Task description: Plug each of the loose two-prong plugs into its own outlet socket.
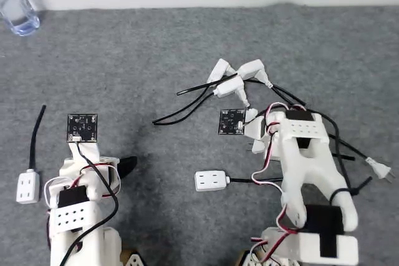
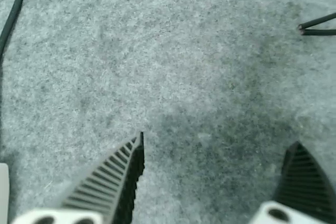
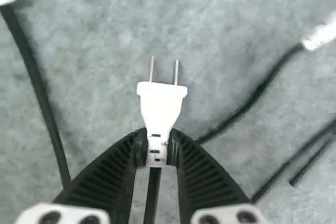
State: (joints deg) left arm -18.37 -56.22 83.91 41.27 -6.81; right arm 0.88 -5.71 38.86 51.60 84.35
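Claws differ: my right claw is clenched on the neck of a white two-prong plug, whose prongs point away from me over the grey carpet. My left claw is released, its ribbed fingers spread wide above bare carpet. In the high view a white outlet socket lies at lower centre, just left of my right arm, with its black cord running toward that arm. A second outlet socket sits at the lower left edge. Three white outlet sockets with plugs in them cluster at upper centre, and a lone plug lies at the far right.
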